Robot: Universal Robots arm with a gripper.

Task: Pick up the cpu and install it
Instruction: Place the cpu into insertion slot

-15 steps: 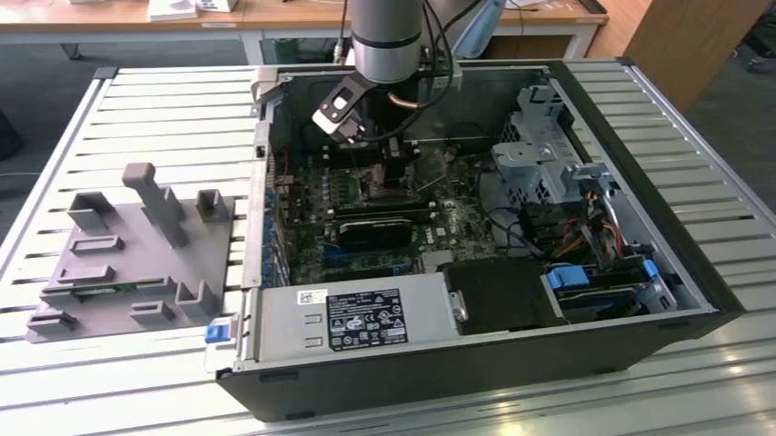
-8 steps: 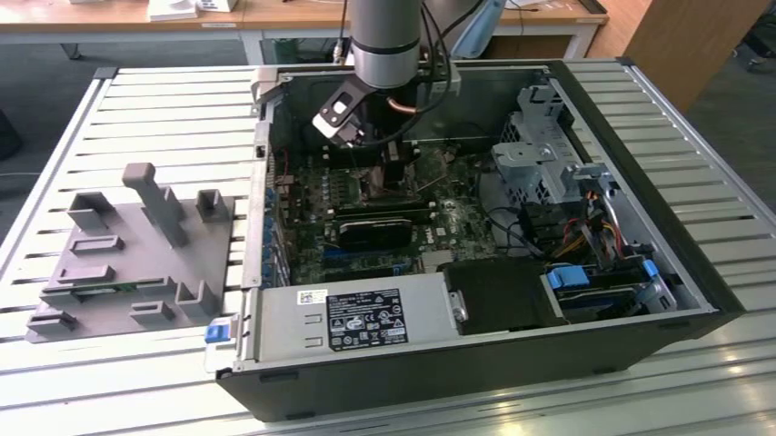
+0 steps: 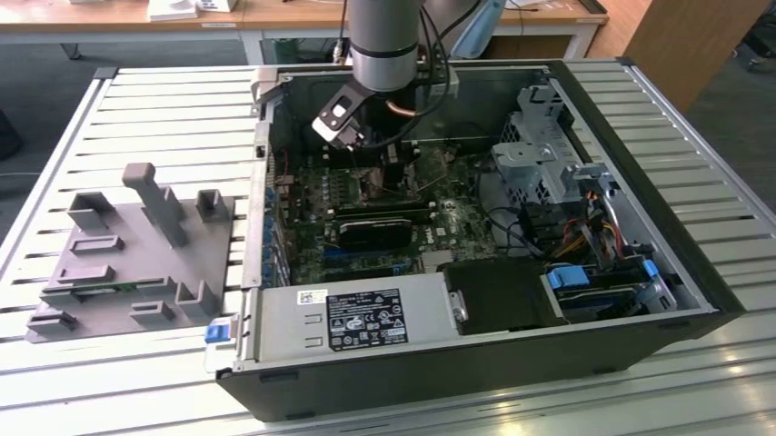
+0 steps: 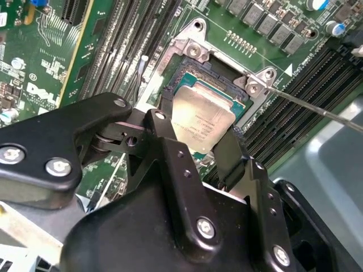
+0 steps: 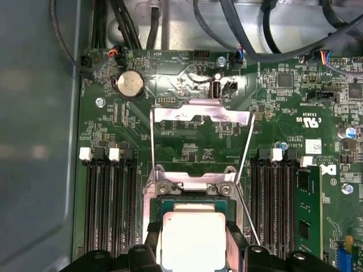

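Cpu (image 4: 201, 116) lies over the socket (image 4: 190, 73) in the second wrist view, the gripper (image 4: 194, 136) clamped on two of its edges. First wrist view adds the raised load plate (image 5: 201, 116). Exterior view: arm (image 3: 385, 45) inside the case (image 3: 679, 272), white-labelled power supply (image 3: 352, 318).

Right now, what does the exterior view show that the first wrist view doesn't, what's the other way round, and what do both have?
Exterior view: the whole open computer case, its power supply, the grey tray with upright posts on the exterior view's left, and the arm above the board. First wrist view: the cpu clamped in the gripper over the socket frame, the raised load plate, a coin cell battery. Both: the green motherboard.
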